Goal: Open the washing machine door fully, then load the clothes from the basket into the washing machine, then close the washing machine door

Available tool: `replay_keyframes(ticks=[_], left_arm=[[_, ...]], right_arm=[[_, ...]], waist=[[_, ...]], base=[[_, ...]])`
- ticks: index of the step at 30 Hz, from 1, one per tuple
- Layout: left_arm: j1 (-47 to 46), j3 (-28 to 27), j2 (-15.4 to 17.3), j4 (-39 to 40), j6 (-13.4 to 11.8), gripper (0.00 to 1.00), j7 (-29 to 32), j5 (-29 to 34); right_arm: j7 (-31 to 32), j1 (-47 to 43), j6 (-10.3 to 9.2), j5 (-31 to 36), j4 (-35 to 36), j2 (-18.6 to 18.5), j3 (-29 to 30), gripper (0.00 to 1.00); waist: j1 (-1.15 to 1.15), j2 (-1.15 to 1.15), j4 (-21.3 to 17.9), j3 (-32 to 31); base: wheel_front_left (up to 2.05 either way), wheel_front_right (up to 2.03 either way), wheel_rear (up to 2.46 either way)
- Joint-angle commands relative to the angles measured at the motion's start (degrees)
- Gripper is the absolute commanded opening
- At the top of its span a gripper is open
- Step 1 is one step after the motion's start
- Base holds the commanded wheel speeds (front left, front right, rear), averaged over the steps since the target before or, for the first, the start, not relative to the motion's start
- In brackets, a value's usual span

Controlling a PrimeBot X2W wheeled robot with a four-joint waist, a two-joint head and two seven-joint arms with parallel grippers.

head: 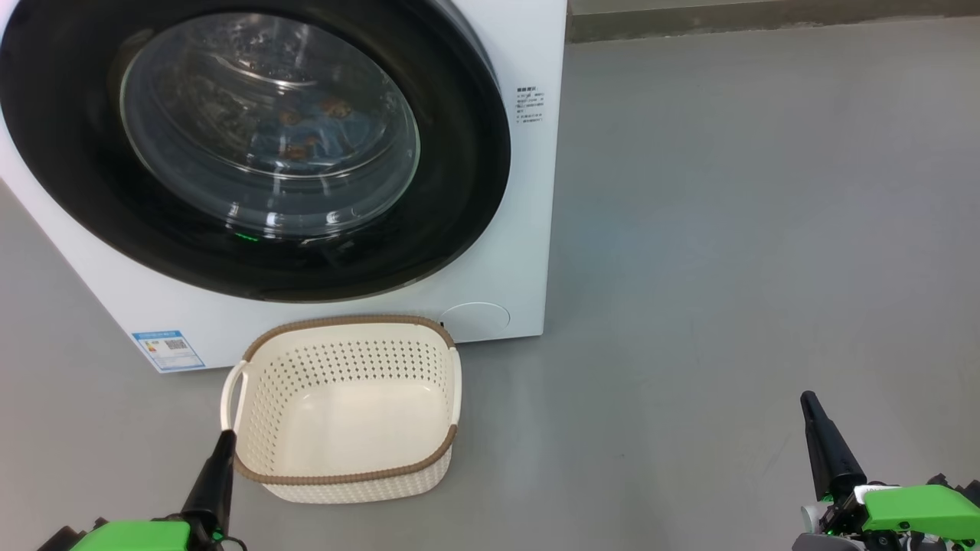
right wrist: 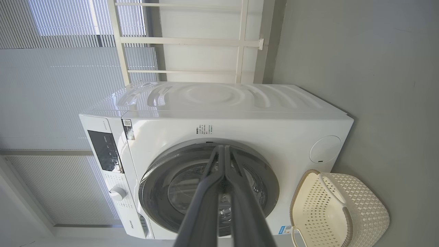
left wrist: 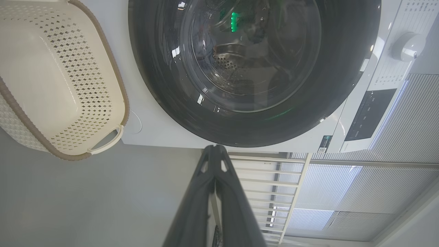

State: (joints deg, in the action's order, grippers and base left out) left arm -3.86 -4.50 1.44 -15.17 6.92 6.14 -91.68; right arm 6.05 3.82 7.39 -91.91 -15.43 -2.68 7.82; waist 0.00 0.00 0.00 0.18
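- washing machine [head: 528,229]: big boxy white front-loader with smooth glossy panels; blue label sticker [head: 167,350] at its lower front corner and a flat round cap [head: 475,320] low on the other side
- door [head: 76,153]: wide shiny black ring, sitting shut flat against the machine's front; bulging clear glass window [head: 268,130] in the middle, lots of glare on it
- clothes [head: 306,126]: inside the drum behind the glass; I can make out blue fabric with orange-brown blobs, can't pick out any cream garment through the reflections
- basket [head: 344,325]: on the grey floor [head: 727,229] just in front of the machine, below the door; cream plastic, rounded rectangle, walls punched with little holes, smooth bare bottom, brown woven-look rim, loop handles on the sides
- left gripper [head: 227,435]: long dark tapered fingers pressed together, nothing in them; comes up from the lower left with a green housing [head: 130,536] at the wrist; tip right by the basket's near left corner, can't tell if it touches
- right gripper [head: 806,396]: same deal, fingers closed tight and holding nothing; leans a bit to the left over bare floor, well apart from basket and machine
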Motion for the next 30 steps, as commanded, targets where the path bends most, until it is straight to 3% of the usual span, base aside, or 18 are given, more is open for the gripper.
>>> replay_keyframes(ticks=[1,30], left_arm=[[-2.33,-2.01,1.43,1.10,0.57,0.00,0.34,-0.50],[-2.33,-2.00,1.43,1.11,0.57,0.00,0.34,-0.50]], right_arm=[[0.49,2.37,0.10,-0.20,1.40,-0.20,-1.23,0.00],[0.47,2.37,0.10,-0.23,1.41,-0.20,-1.26,0.00]], waist=[[0.00,0.00,0.00,0.00],[0.00,0.00,0.00,0.00]], base=[[0.00,0.00,0.00],[0.00,0.00,0.00]])
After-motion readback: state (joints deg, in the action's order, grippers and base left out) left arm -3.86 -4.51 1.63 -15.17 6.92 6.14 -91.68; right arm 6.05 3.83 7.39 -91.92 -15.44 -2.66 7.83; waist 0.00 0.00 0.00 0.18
